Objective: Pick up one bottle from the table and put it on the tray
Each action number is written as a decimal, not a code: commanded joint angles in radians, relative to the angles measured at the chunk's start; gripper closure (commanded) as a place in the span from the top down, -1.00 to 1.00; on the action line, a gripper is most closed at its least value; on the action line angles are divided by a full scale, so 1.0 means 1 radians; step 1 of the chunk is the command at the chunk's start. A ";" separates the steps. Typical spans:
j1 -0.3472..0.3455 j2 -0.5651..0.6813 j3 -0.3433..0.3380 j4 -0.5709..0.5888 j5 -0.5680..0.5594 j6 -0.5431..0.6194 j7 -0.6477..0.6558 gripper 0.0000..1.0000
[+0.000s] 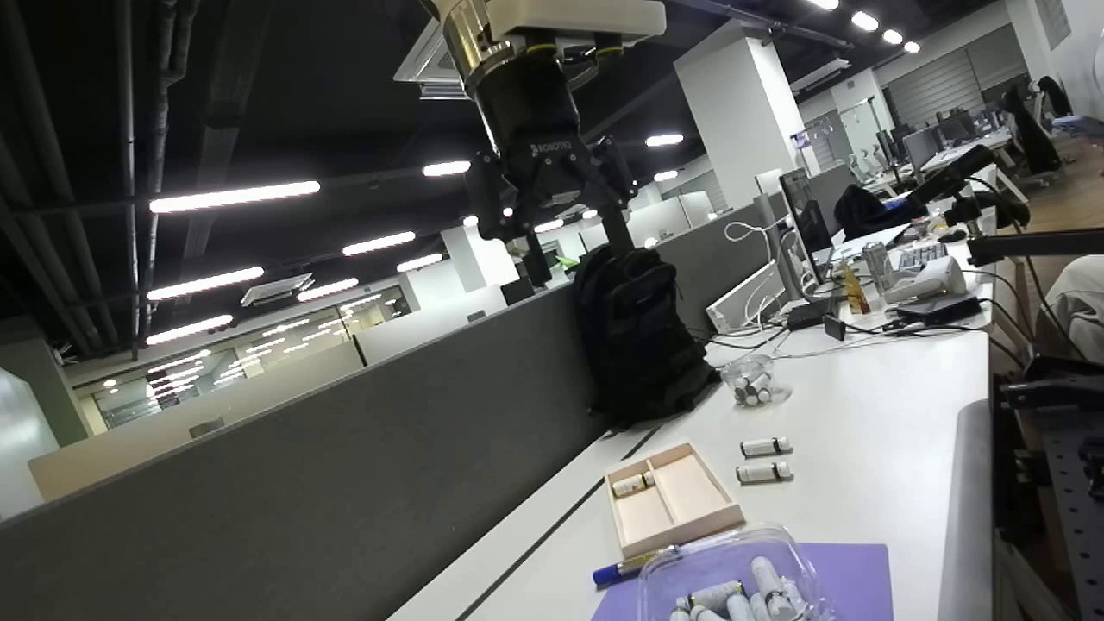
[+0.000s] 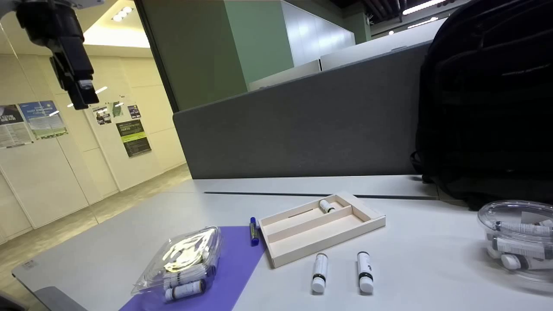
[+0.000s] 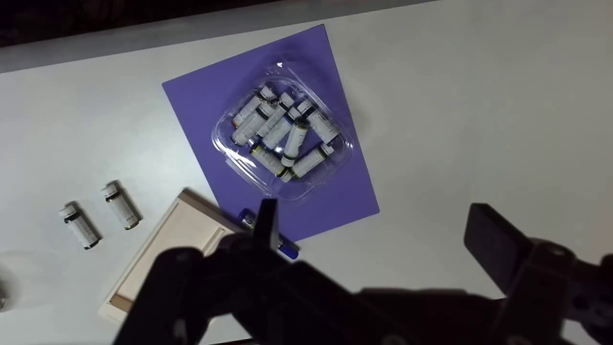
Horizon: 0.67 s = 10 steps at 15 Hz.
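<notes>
The light tan tray (image 1: 694,492) lies on the white table, split by a divider; it shows in both exterior views (image 2: 322,244) and partly in the wrist view (image 3: 175,235). One small white-labelled bottle (image 1: 632,485) lies in its compartment nearer the partition (image 2: 326,206); the gripper hides it in the wrist view. Two similar bottles lie side by side on the table: one bottle (image 1: 763,472) (image 2: 319,272) (image 3: 122,208) nearer the tray, another bottle (image 1: 765,447) (image 2: 364,272) (image 3: 80,227) beyond it. My gripper (image 1: 580,259) (image 2: 85,101) (image 3: 376,215) is open and empty, high above the table.
A purple mat (image 1: 849,578) (image 3: 201,115) bears a clear box (image 3: 282,184) with several bottles. A blue marker (image 2: 254,232) lies by the tray. A round clear tub (image 2: 514,242) holds more bottles. A black backpack (image 1: 642,336) leans on the grey partition (image 2: 302,138).
</notes>
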 commanded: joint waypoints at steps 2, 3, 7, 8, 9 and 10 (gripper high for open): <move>0.012 0.002 -0.011 0.002 -0.006 -0.002 0.005 1.00; 0.012 0.002 -0.011 0.002 -0.006 -0.002 0.005 1.00; -0.022 -0.005 -0.008 -0.035 -0.169 0.104 -0.028 1.00; -0.031 -0.004 -0.015 -0.045 -0.209 0.129 -0.036 1.00; -0.045 0.000 -0.027 -0.058 -0.246 0.162 -0.045 1.00; -0.060 0.007 -0.039 -0.069 -0.280 0.194 -0.052 1.00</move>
